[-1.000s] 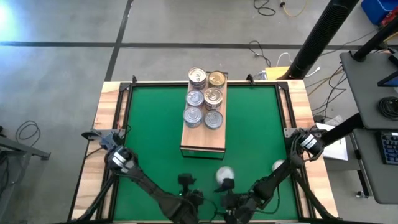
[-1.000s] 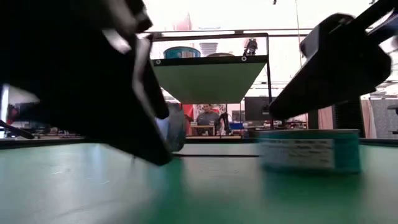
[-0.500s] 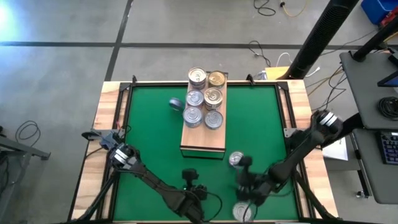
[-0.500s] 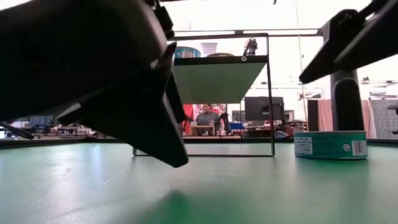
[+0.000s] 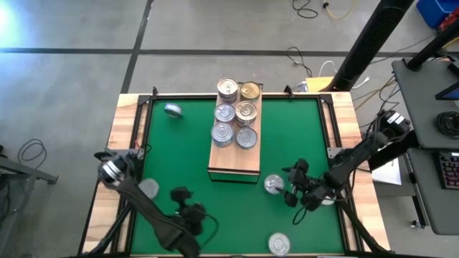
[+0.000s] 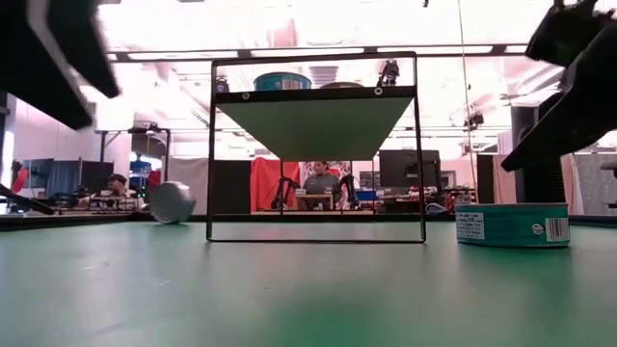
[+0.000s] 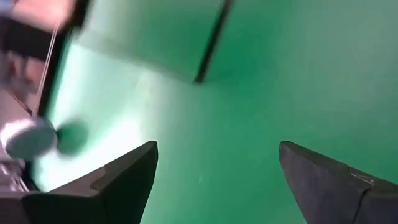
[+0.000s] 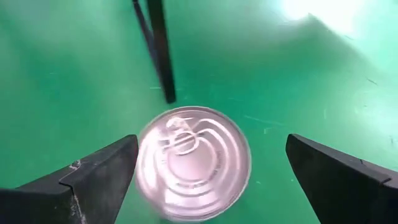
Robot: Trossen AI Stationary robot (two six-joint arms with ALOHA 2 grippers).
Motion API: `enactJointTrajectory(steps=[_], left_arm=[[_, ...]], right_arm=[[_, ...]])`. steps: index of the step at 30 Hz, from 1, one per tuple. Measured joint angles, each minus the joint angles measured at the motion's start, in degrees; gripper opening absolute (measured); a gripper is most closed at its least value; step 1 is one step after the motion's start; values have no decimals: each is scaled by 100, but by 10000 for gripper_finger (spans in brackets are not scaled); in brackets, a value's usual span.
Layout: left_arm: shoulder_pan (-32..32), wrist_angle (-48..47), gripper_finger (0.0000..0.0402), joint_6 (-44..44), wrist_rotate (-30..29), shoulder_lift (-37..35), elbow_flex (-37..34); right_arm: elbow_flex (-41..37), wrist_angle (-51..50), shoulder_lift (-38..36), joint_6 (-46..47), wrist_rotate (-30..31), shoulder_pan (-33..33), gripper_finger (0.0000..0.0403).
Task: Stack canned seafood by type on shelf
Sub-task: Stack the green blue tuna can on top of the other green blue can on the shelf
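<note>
Six tins (image 5: 235,112) are sitting in two rows on the shelf (image 5: 234,159) at the far middle of the green worktop (image 5: 179,158); one top is gold, the rest silver.

The right gripper (image 5: 295,188) is hovering with its jaws apart beside a silver-topped tin (image 5: 272,184) standing just off the shelf's near end. In the low view this tin (image 6: 512,224) is showing a teal band and a white label with a barcode; the print is too small to read.

The left gripper (image 5: 188,206) is hanging over the near left, jaws apart and empty.

Other tins are lying loose: far left (image 5: 173,110), near left (image 5: 148,188) and near edge (image 5: 279,244).
</note>
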Motion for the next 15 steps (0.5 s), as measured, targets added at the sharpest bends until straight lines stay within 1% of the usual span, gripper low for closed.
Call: enactJointTrajectory(steps=[2, 6, 8, 9, 11, 13, 15], left_arm=[[-102, 94, 319, -636, -29, -435, -566], [-284, 438, 319, -1924, -378, -1240, -1736], [-348, 810, 319, -2361, -503, -1548, -2257], [-351, 1067, 319, -2441, -520, -1664, -2493], [-345, 1779, 319, -2339, -525, -1824, -2903], [-341, 2846, 319, -1694, -599, -1872, -3236], [-339, 4194, 319, -897, -707, -1827, -3510]], right_arm=[[-87, 15, 16, -47, -2, -142, 400], [-155, 31, 236, -90, -75, -402, 400], [-159, 237, 449, -139, -219, -432, 400], [-155, 431, 578, -198, -352, -430, 400], [-101, 805, 880, -315, -606, -408, 400], [18, 1353, 1194, -431, -938, -386, 400], [144, 1880, 1559, -583, -1154, -342, 400]])
